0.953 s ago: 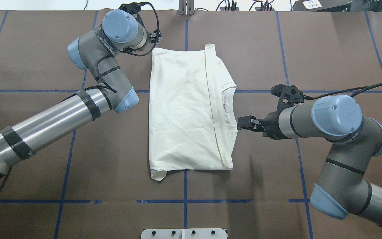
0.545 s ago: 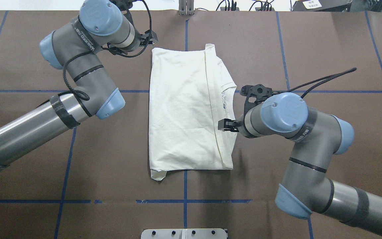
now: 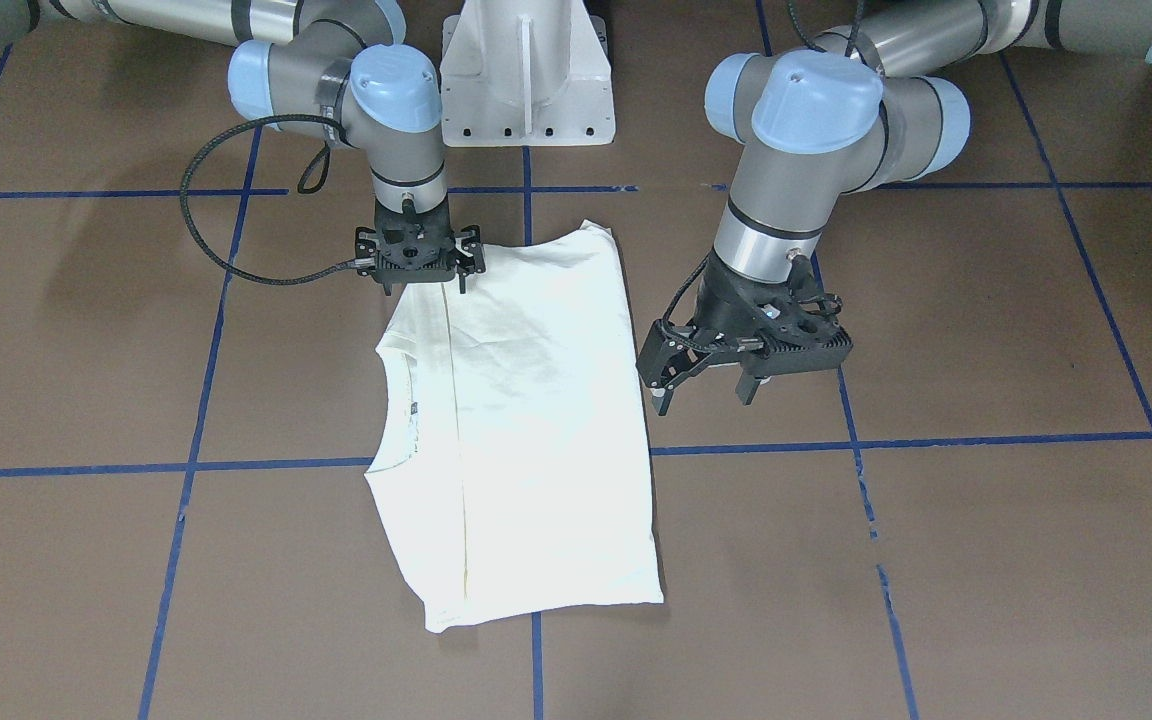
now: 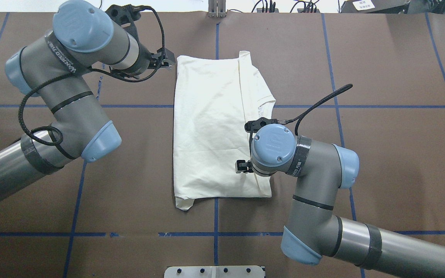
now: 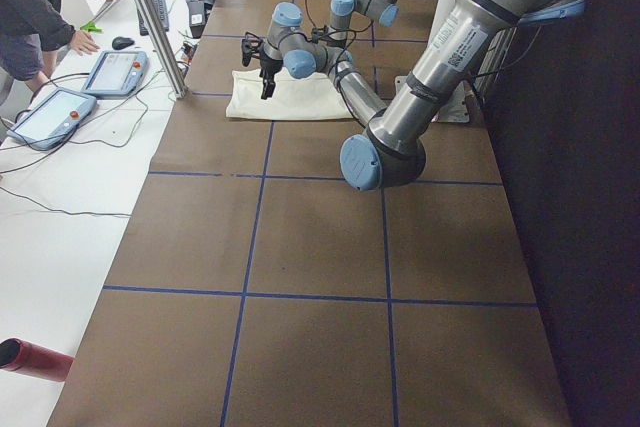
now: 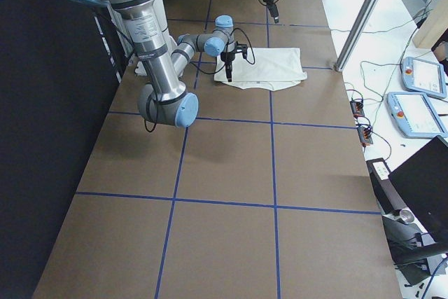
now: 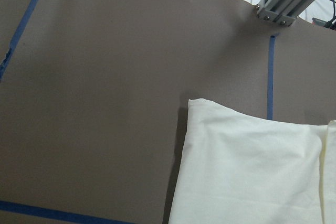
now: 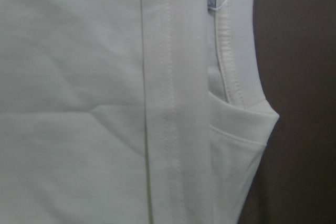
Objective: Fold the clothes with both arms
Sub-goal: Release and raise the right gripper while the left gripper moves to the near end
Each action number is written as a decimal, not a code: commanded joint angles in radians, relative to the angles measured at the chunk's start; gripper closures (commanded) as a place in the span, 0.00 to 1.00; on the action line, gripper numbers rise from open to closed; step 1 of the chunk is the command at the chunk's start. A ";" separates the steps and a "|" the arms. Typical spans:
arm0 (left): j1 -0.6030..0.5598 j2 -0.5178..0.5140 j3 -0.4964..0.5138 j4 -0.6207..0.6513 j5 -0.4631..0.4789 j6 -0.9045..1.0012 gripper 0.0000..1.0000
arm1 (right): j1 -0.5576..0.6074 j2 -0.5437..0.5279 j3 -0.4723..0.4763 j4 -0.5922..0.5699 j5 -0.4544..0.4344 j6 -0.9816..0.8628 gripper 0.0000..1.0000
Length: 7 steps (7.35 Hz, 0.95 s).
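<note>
The cream-white shirt [image 4: 211, 127] lies folded flat on the brown table, plain side up, with the collar [image 4: 263, 116] at its right edge; the print is hidden. It also shows in the front view [image 3: 526, 430]. My left gripper [image 4: 167, 61] is open and empty. It hovers above the table just left of the shirt's far left corner [image 7: 197, 106] and shows in the front view [image 3: 701, 392]. My right gripper [image 3: 423, 285] points straight down, open, over the shirt's near right part by the folded hem strip [image 8: 168, 103]. In the overhead view it [image 4: 240, 166] is mostly hidden by its wrist.
Blue tape lines grid the table. The white pedestal base [image 3: 526, 80] stands at the robot side. An aluminium post [image 4: 216, 9] is at the far edge. A metal plate [image 4: 214, 271] is at the near edge. A person and control tablets [image 5: 55, 112] are beyond the table.
My right arm has swung left over the shirt and its gripper has turned to point down. My left arm has risen and drawn back left, with its gripper still by the far left corner.
</note>
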 commanded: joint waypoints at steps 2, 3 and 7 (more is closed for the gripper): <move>0.005 0.007 -0.007 -0.005 -0.003 -0.004 0.00 | -0.009 -0.008 -0.005 -0.082 0.017 -0.063 0.00; 0.005 0.007 -0.005 -0.008 -0.003 -0.007 0.00 | -0.007 -0.012 -0.005 -0.082 0.023 -0.064 0.00; 0.028 0.007 -0.008 -0.013 -0.003 -0.032 0.00 | 0.043 -0.038 0.018 -0.145 0.031 -0.150 0.00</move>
